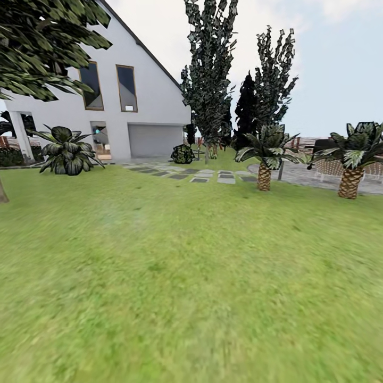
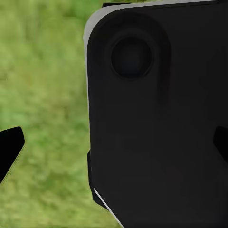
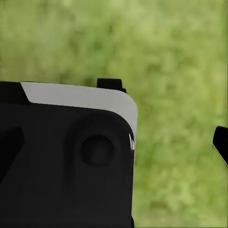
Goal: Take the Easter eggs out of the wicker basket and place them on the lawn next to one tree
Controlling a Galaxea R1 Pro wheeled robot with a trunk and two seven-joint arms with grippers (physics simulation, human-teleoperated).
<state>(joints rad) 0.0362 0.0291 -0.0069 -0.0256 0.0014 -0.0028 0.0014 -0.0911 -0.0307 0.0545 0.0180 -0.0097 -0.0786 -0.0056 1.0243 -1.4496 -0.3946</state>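
The lawn (image 1: 191, 287) spreads wide and flat in front of me in the head view. A tree with a dark leafy crown (image 1: 37, 48) stands at the far left, and its trunk base (image 1: 2, 192) touches the picture's edge. The Easter eggs and the wicker basket are out of view. My left gripper (image 2: 114, 145) is open over grass, one dark fingertip (image 2: 9, 149) at each side and a black robot panel (image 2: 156, 118) between. My right gripper (image 3: 114, 145) is open too, with nothing held; one fingertip (image 3: 221, 145) shows against grass.
A white house (image 1: 133, 101) stands at the back left beside a broad-leaved shrub (image 1: 66, 151). Tall narrow dark trees (image 1: 210, 80) rise at centre back. Two short palms (image 1: 264, 159) (image 1: 351, 165) stand right, by stepping stones (image 1: 205, 174) and a paved patch.
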